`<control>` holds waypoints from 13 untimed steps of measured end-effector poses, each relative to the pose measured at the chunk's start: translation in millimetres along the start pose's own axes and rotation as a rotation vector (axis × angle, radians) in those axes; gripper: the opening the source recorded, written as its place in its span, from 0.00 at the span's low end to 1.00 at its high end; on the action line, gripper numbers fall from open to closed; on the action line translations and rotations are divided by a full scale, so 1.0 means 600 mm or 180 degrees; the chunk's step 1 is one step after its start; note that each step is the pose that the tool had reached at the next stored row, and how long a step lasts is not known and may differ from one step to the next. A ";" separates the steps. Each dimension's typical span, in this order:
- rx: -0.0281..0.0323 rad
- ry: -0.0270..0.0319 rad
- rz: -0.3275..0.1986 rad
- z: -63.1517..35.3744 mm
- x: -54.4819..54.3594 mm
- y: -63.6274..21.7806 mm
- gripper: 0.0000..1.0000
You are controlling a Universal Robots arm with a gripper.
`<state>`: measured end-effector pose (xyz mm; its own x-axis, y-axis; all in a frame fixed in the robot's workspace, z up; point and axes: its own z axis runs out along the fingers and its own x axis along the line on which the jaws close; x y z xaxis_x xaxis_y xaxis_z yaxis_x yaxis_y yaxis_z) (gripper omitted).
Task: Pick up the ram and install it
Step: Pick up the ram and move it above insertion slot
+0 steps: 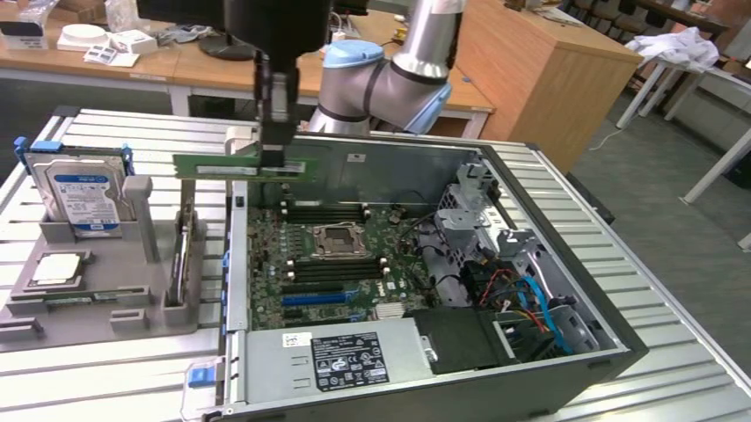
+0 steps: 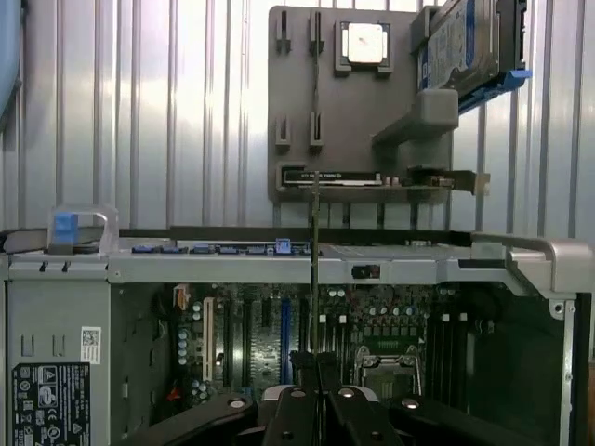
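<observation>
The ram (image 1: 217, 165) is a slim green stick held level in the air above the far left rim of the open computer case (image 1: 564, 352). My gripper (image 1: 274, 162) is shut on it near its right end, hanging straight down from the arm. In the wrist view the ram (image 2: 315, 251) shows edge-on as a thin line rising from between the fingers of the gripper (image 2: 316, 370). Below it lies the motherboard (image 1: 340, 264) with the CPU socket (image 1: 337, 237) and dark memory slots (image 1: 323, 212) on either side of it.
A grey holder (image 1: 100, 303) stands beside the case at the exterior view's left, carrying a hard drive (image 1: 80, 195), a CPU (image 1: 56, 268) and an upright expansion card (image 1: 182, 255). The power supply (image 1: 334, 360) and a drive cage with cables (image 1: 528, 299) fill the near and right parts of the case.
</observation>
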<state>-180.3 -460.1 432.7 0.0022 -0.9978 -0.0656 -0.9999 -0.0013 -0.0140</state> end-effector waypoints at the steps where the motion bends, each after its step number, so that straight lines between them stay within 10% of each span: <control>1: 0.0000 -0.0002 0.0000 0.000 0.000 -0.006 0.11; 13: -0.0001 -0.0013 0.0001 0.001 0.000 -0.073 0.11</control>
<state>-136.7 -460.1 432.7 0.0019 -0.9976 -0.0696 -0.9999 -0.0010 -0.0137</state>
